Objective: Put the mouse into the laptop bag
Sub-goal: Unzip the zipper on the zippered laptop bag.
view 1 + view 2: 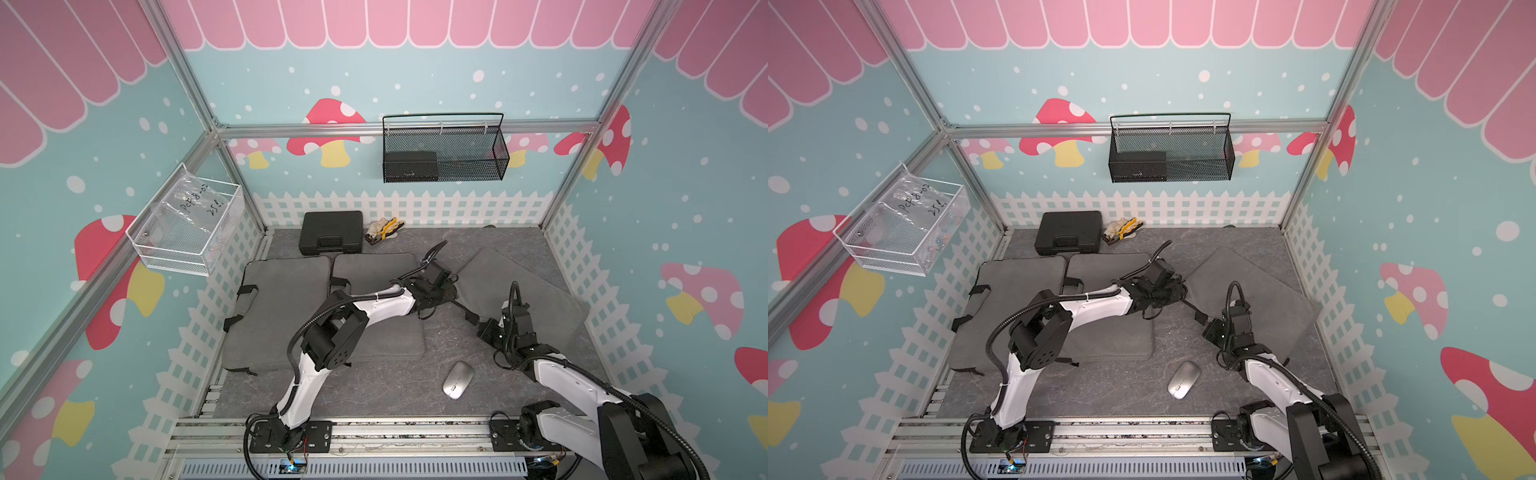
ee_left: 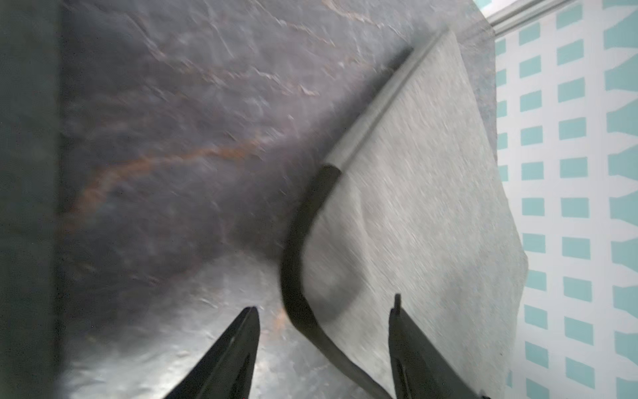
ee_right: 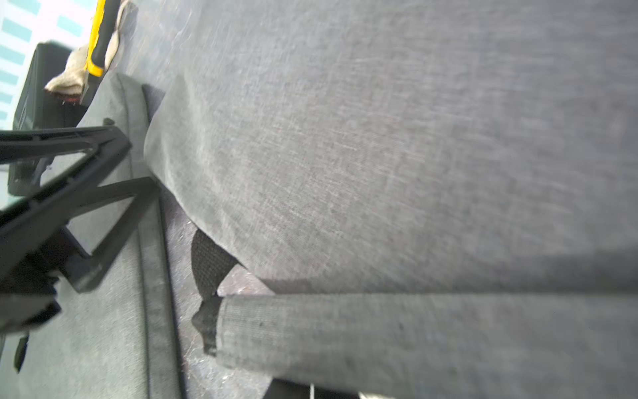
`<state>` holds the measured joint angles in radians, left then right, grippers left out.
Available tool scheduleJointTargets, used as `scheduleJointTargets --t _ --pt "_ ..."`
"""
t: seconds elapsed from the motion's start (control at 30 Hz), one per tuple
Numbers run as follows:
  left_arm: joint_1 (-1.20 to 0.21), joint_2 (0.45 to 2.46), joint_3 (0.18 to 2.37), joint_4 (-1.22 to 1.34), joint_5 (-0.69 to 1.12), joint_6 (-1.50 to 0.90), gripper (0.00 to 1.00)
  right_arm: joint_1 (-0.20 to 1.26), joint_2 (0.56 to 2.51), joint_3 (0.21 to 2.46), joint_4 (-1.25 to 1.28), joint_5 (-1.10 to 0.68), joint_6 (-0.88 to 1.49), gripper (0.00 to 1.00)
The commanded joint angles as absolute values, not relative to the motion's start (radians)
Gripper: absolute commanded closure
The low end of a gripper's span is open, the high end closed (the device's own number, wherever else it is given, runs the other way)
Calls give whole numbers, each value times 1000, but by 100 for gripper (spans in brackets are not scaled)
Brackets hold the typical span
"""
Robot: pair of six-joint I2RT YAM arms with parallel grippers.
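The silver mouse (image 1: 458, 379) (image 1: 1183, 379) lies on the dark mat near the front, between the two arms. The grey laptop bag (image 1: 523, 299) (image 2: 414, 207) (image 3: 379, 138) lies flat at the right, turned at an angle. My left gripper (image 1: 449, 291) (image 2: 324, 307) is open at the bag's near-left corner, and the bag's black strap (image 2: 297, 300) runs loose between its fingers. My right gripper (image 1: 483, 329) is fully shut at the bag's grey padded handle (image 3: 379, 331), a little behind the mouse; its fingertips are hidden under the handle.
Two more grey padded bags (image 1: 282, 307) (image 1: 374, 274) lie at the left under the left arm. A black tool case (image 1: 331, 232) and gloves with yellow pliers (image 1: 384, 228) sit at the back. A black mesh basket (image 1: 444, 149) and a white wire basket (image 1: 187, 224) hang on the walls.
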<state>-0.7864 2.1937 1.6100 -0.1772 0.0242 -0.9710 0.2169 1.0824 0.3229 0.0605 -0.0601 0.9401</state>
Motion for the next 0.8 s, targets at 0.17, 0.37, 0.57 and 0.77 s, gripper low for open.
scheduleJointTargets --t 0.17,0.37,0.57,0.77 --pt "-776 2296 1740 -228 110 -931 34 210 1032 298 27 -14 951 100" --pt "-776 2369 1795 -196 179 -959 50 210 1054 307 43 -53 933 100" --pt "-776 2406 1828 -187 211 -974 85 215 1104 318 95 -99 922 100" --pt "-778 2388 1801 -160 206 -976 99 303 1227 401 139 -107 923 100"
